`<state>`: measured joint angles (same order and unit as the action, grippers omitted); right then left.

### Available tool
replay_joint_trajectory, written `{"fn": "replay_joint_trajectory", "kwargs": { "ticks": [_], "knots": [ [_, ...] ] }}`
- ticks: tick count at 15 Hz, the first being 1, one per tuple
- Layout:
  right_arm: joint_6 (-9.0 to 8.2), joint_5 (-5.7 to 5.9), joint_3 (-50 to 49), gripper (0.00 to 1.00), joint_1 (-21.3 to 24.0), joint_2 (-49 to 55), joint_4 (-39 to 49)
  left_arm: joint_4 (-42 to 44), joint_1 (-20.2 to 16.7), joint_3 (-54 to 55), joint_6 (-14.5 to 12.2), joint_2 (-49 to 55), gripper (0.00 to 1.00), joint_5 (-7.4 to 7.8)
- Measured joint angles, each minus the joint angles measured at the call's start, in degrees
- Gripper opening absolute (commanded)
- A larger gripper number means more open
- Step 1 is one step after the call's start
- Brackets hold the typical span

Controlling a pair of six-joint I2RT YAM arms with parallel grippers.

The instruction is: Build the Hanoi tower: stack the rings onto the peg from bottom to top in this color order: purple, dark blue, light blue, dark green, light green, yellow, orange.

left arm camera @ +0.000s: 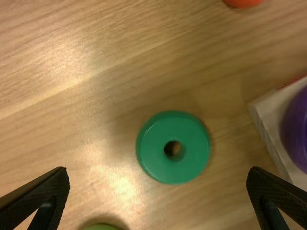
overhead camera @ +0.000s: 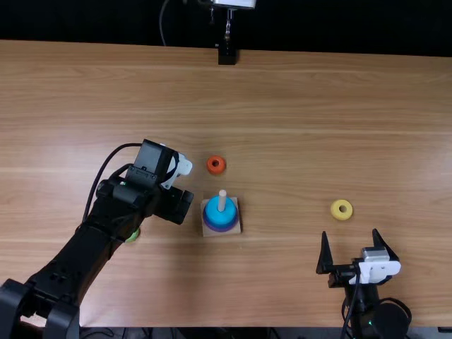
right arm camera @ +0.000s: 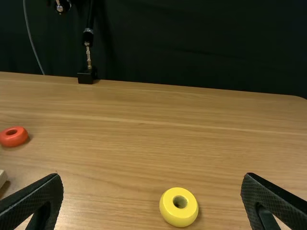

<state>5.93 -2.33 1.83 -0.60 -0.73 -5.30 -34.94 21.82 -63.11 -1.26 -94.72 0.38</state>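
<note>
Black backdrop (overhead camera: 332, 28): behind the table's far edge.
Wooden table (overhead camera: 318, 127): light brown, under all the rings and the peg base.
Left arm (overhead camera: 92, 229): left of the peg base, running in from the table's near edge.
Left gripper (overhead camera: 174, 205): just left of the peg base, above the dark green ring; its 2 fingers are wide apart, with nothing gripped.
Right gripper (overhead camera: 349, 232): well to the right of the peg base and nearer the table's near edge; its 2 fingers stand open, holding nothing.
Black stand (overhead camera: 227, 55): at the table's far edge, straight beyond the peg base.
Peg base (overhead camera: 237, 230): square, pale, with 1 upright peg (overhead camera: 222, 194).
Purple ring (overhead camera: 220, 229): on the peg, low on the base.
Light blue ring (overhead camera: 224, 215): on the peg, above the purple ring; cannot tell whether another ring is between the 2.
Dark green ring (left arm camera: 153, 158): flat on the table, left of the peg base, apart from it.
Light green ring (overhead camera: 134, 236): farther left of the peg base, partly hidden by the left arm.
Yellow ring (overhead camera: 336, 211): flat, well to the right of the peg base.
Orange ring (overhead camera: 210, 167): flat, near the peg base, on its far side.
</note>
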Motion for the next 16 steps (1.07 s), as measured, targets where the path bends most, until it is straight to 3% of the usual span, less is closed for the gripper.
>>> {"fn": "replay_joint_trajectory", "kwargs": {
  "ticks": [16],
  "knots": [
    [-0.02, 0.00, 0.0, 1.00, 0.0, 0.0, 0.0, -0.5, 1.0, -4.4, 0.0, -10.8, 1.00, -0.17]
  ]
}}
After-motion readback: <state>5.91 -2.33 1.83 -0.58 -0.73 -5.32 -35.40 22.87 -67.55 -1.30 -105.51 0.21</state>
